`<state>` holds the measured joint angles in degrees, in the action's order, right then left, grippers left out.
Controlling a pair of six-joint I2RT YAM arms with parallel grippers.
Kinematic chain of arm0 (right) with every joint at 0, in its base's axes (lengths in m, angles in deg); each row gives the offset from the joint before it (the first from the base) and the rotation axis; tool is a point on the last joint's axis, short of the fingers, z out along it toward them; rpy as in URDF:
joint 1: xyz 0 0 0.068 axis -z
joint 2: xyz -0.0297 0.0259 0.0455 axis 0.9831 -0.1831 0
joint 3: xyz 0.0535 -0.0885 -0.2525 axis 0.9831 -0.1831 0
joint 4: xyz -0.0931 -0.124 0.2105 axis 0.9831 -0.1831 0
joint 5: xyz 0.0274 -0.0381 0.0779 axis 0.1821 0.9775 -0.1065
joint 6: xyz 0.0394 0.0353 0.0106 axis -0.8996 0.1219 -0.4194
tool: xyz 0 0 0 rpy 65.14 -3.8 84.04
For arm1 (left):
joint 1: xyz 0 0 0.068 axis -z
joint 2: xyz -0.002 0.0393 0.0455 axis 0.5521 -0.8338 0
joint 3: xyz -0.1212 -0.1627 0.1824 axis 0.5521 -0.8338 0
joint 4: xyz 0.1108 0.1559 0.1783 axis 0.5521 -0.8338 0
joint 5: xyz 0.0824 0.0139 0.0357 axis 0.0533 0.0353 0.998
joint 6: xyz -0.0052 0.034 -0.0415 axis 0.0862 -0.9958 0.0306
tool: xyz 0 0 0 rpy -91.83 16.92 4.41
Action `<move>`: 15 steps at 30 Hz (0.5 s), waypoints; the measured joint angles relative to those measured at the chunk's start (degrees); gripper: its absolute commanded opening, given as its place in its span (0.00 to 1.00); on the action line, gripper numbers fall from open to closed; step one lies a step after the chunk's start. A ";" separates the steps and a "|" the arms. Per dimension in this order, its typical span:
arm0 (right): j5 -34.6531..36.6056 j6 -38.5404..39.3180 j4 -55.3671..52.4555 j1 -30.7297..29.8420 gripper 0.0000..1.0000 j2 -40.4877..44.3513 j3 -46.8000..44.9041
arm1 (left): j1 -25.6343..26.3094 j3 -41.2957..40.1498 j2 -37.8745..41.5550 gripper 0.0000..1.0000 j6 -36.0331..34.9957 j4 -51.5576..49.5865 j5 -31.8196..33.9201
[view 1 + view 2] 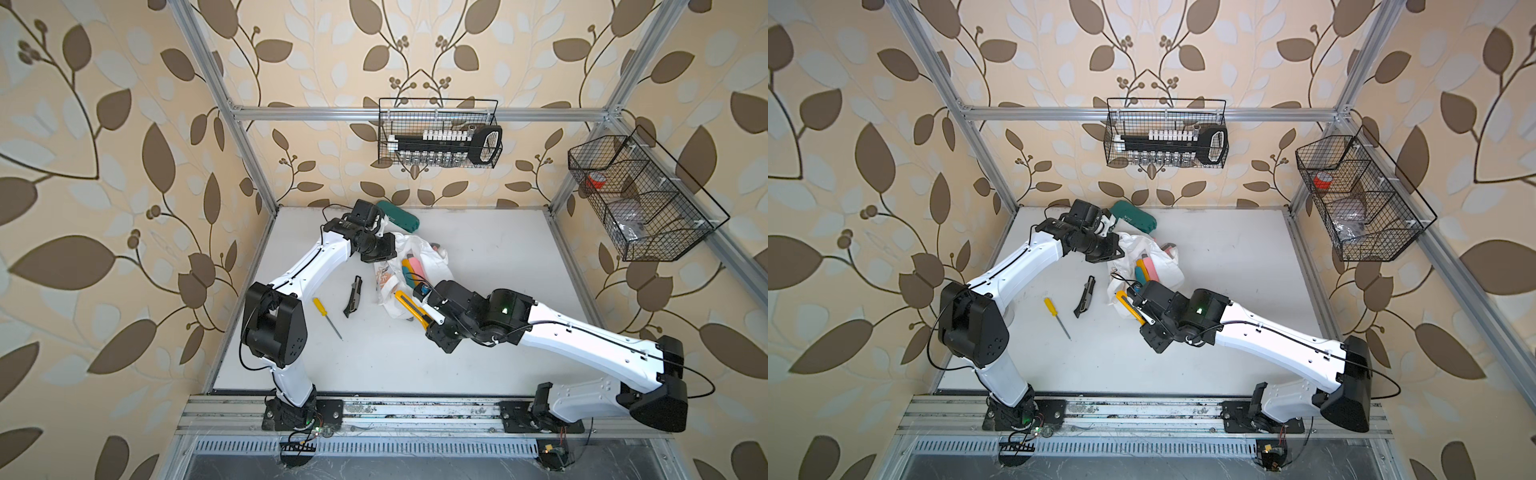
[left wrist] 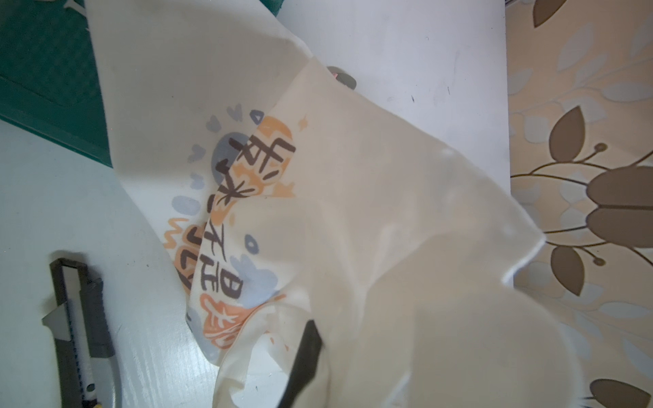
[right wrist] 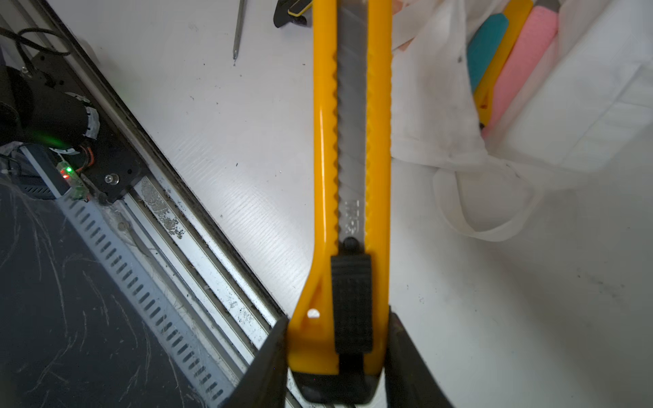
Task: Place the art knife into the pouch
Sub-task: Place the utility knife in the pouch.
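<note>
1. While the right gripper (image 3: pixel 337 318) clamps the art knife (image 3: pixel 353 141) by its rear end, just beside the pouch (image 3: pixel 441 106), the long body may swing.
2. If the left gripper (image 1: pixel 392 243), pinched shut on its cloth, slips, the mouth collapses.

The rear-right quarter of the worktop (image 1: pixel 498 249) is bare up to both walls. Left of centre, a black knife (image 1: pixel 353 296) and a screwdriver (image 1: pixel 328 320) lie near each other (a bare lane runs between them). The left arm (image 1: pixel 316 257) spans the rear-left area. The pouch (image 1: pixel 436 266) and green case (image 1: pixel 401 218) block centre rear. The right hand (image 3: pixel 337 356), clamped on the art knife (image 3: pixel 325 159), occupies the pouch's front side.
</note>
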<state>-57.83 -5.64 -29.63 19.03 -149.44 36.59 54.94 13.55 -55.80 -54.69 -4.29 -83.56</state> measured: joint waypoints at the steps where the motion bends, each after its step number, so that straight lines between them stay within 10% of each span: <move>1: 0.52 -0.20 -0.74 0.59 0.36 -0.02 0.76 | 0.00 -0.02 0.00 0.00 0.00 0.00 0.02; 15: -1.79 2.29 -3.21 17.92 0.36 -13.42 13.11 | 0.00 -0.02 0.00 0.00 0.00 -0.02 0.07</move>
<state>-59.62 -3.34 -32.84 36.95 -162.86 49.70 54.94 13.52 -55.80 -54.69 -4.32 -83.49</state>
